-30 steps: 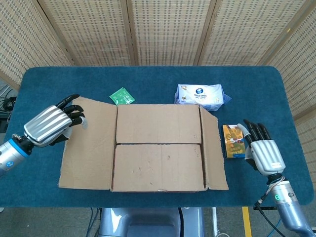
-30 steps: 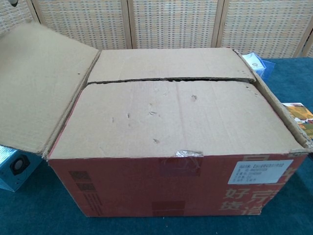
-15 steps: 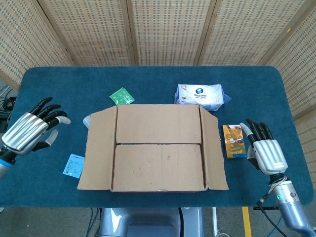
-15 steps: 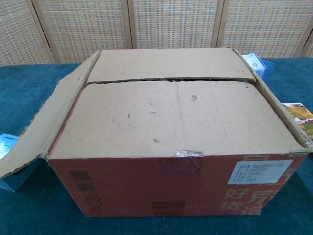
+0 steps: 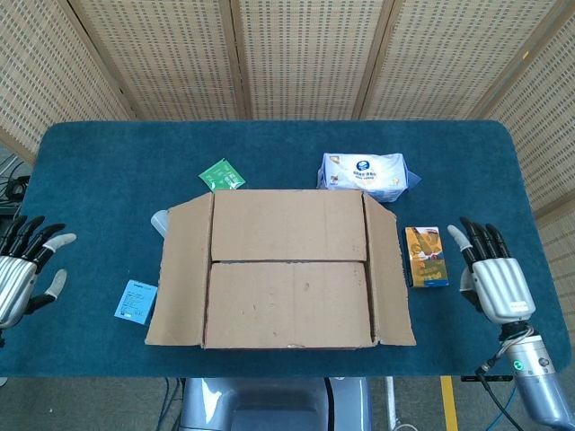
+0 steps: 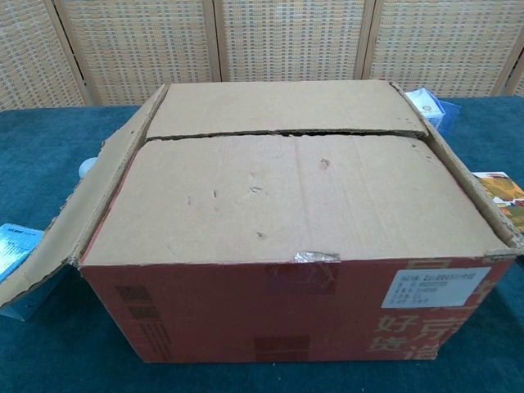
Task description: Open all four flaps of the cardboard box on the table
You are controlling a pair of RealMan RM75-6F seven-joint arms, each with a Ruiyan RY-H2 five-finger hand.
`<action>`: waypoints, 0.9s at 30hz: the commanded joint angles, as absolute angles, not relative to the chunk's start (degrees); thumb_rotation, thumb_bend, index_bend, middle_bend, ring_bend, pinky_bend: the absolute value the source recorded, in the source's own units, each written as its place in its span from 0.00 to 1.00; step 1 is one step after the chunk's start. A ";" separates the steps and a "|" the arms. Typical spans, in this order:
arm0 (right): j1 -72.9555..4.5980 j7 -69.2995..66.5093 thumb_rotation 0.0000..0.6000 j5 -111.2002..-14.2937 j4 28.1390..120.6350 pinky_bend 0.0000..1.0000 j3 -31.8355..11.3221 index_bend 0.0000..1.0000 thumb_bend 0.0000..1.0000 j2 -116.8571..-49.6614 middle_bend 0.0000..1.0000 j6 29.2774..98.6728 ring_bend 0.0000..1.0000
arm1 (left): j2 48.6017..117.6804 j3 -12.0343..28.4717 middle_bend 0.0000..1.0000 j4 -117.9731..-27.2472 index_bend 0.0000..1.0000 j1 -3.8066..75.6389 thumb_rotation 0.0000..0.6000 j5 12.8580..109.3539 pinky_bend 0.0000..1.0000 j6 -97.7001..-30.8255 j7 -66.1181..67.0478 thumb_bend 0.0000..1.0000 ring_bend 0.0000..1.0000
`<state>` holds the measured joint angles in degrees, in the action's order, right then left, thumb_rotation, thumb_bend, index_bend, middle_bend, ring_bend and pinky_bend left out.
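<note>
- Since the earlier frames, the left hand has pulled away from the box's left side flap to the far left table edge, and that flap has dropped from raised to hanging outward and down.
- The left hand is empty, fingers spread apart, well clear of the box.
- Near it, a small blue packet lies on the blue table, just beside the left flap.
- The cardboard box sits at the table's centre. Its 2 large top flaps are closed, meeting along a seam across the middle.
- A green packet and a white tissue pack lie behind the box.
- The right side flap is folded outward.
- A yellow carton lies between box and right hand.
- The right hand is empty, fingers straight and slightly apart, resting at the right.
- Judgement: 2 flaps remain. To lift the near flap well, fingertips should hook under its edge at the seam, then sweep it toward the robot without dragging the box.
</note>
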<state>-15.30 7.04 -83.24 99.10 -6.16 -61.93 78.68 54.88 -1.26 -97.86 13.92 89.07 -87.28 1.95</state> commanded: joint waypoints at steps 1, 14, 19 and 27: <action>-14.33 6.77 1.00 -83.91 98.57 0.00 -5.72 0.00 0.93 -62.03 0.00 80.06 0.00 | 56.16 -2.25 0.18 -96.74 0.22 11.58 1.00 88.70 0.00 -89.37 2.20 0.47 0.06; -10.61 4.92 1.00 -86.06 96.12 0.00 -3.46 0.00 0.93 -62.49 0.00 83.81 0.00 | 59.83 -2.50 0.18 -93.28 0.22 6.40 1.00 88.25 0.00 -93.48 1.78 0.47 0.07; -10.54 3.85 1.00 -87.14 95.74 0.00 -3.52 0.00 0.93 -62.44 0.00 84.24 0.00 | 59.27 -2.11 0.18 -93.95 0.22 6.96 1.00 88.83 0.00 -92.21 2.61 0.48 0.07; -10.35 3.03 1.00 -88.09 95.91 0.00 -3.47 0.00 0.85 -61.87 0.00 84.28 0.00 | 58.20 -0.77 0.18 -94.73 0.22 10.01 1.00 89.71 0.00 -87.39 4.48 0.40 0.06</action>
<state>-10.34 3.04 -88.09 95.91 -3.47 -61.87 84.28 58.42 -1.13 -94.57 9.40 89.38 -88.07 4.01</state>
